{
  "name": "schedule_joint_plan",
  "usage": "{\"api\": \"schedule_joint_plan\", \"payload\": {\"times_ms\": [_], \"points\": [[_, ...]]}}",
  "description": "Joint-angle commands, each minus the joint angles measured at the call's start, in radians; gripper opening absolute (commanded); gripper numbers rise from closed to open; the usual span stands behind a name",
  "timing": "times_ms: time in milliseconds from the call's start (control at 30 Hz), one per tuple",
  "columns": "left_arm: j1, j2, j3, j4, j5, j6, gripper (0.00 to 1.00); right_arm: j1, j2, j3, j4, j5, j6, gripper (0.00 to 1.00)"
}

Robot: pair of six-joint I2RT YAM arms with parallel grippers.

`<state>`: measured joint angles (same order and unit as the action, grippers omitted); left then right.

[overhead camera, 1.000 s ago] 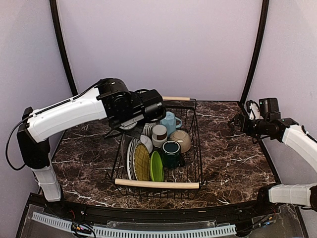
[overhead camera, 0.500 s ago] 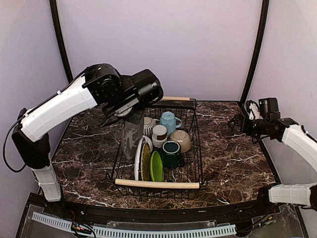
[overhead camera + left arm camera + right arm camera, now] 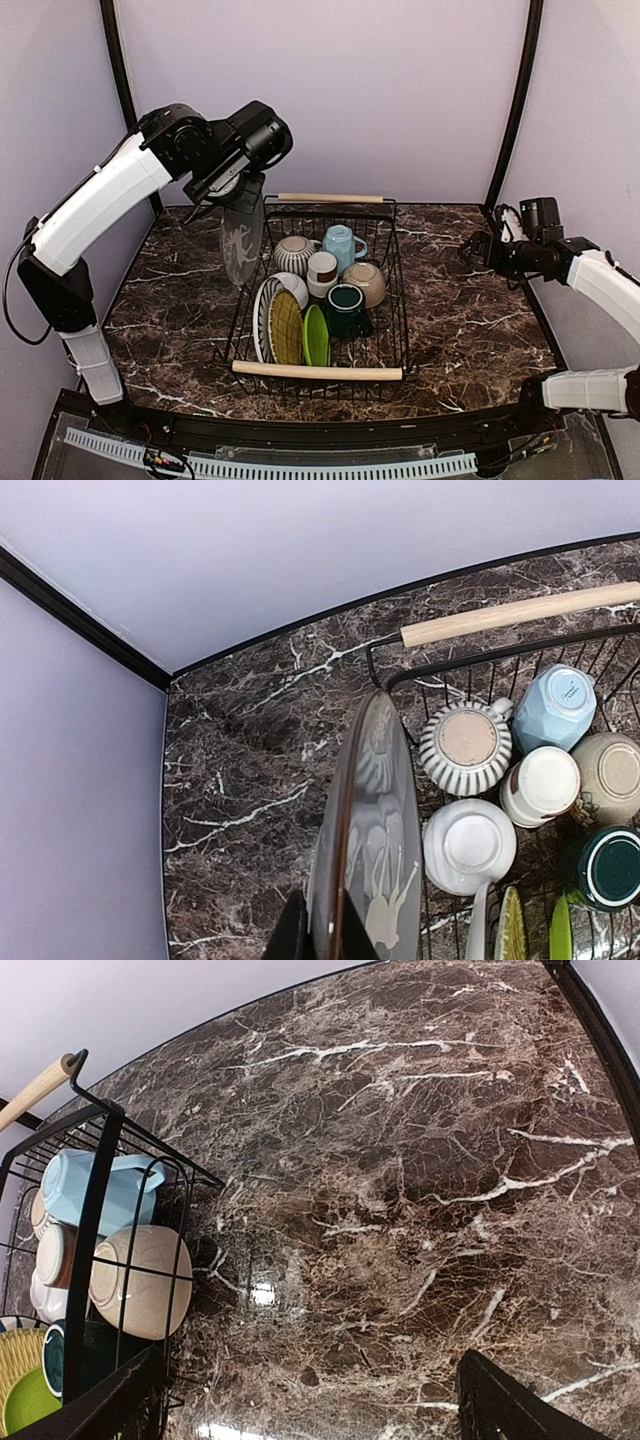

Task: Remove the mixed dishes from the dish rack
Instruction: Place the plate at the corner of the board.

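Observation:
My left gripper (image 3: 232,192) is shut on the rim of a dark plate (image 3: 243,240) with a pale pattern and holds it on edge in the air, above the left rim of the black wire dish rack (image 3: 318,372). In the left wrist view the plate (image 3: 375,830) hangs between my fingers (image 3: 290,942). The rack holds a grey-striped mug (image 3: 293,254), light-blue mug (image 3: 341,243), white-brown cup (image 3: 322,268), beige bowl (image 3: 366,282), dark-teal mug (image 3: 346,304), white bowl (image 3: 294,288), and white-patterned (image 3: 262,318), olive (image 3: 285,327) and green (image 3: 316,335) plates. My right gripper (image 3: 470,248) is open and empty, right of the rack.
The dark marble table (image 3: 170,300) has bare stretches left and right (image 3: 400,1210) of the rack. The rack's far wooden handle (image 3: 520,610) lies close to the back wall. Black corner posts (image 3: 125,100) stand at the back left and back right.
My left arm has lifted the dark plate up out of the rack and swung it left and back. The right arm has not moved.

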<state>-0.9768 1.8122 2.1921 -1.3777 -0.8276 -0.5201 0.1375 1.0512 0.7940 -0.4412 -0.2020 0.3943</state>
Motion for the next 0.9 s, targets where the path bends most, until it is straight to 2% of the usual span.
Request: {"api": "schedule_joint_plan", "payload": {"times_ms": [0, 67, 233, 367, 467, 567, 600, 700, 733, 867], "points": [[0.027, -0.149, 0.034, -0.05, -0.023, 0.105, 0.01, 0.008, 0.02, 0.009, 0.027, -0.012, 0.012, 0.99], [0.051, -0.188, 0.011, 0.027, 0.04, 0.145, 0.01, 0.007, 0.029, 0.015, 0.026, -0.015, 0.014, 0.99], [0.174, -0.333, -0.121, 0.263, 0.315, 0.205, 0.01, 0.009, 0.045, 0.025, 0.024, -0.03, 0.021, 0.99], [0.347, -0.461, -0.287, 0.449, 0.567, 0.189, 0.01, 0.008, 0.046, 0.025, 0.023, -0.034, 0.021, 0.99], [0.551, -0.527, -0.441, 0.555, 0.819, 0.142, 0.01, 0.008, 0.043, 0.027, 0.019, -0.036, 0.024, 0.99], [0.735, -0.595, -0.589, 0.711, 1.032, 0.043, 0.01, 0.007, 0.041, 0.031, 0.014, -0.033, 0.022, 0.99], [0.837, -0.608, -0.673, 0.754, 1.136, 0.017, 0.01, 0.007, 0.041, 0.031, 0.013, -0.028, 0.019, 0.99], [1.037, -0.662, -0.86, 0.976, 1.344, -0.156, 0.01, 0.008, 0.041, 0.031, 0.008, -0.02, 0.02, 0.99], [1.122, -0.668, -0.941, 1.018, 1.371, -0.189, 0.01, 0.007, 0.041, 0.029, 0.007, -0.023, 0.024, 0.99], [1.283, -0.635, -1.136, 1.27, 1.447, -0.386, 0.01, 0.008, 0.039, 0.016, 0.016, -0.026, 0.027, 0.99]]}}
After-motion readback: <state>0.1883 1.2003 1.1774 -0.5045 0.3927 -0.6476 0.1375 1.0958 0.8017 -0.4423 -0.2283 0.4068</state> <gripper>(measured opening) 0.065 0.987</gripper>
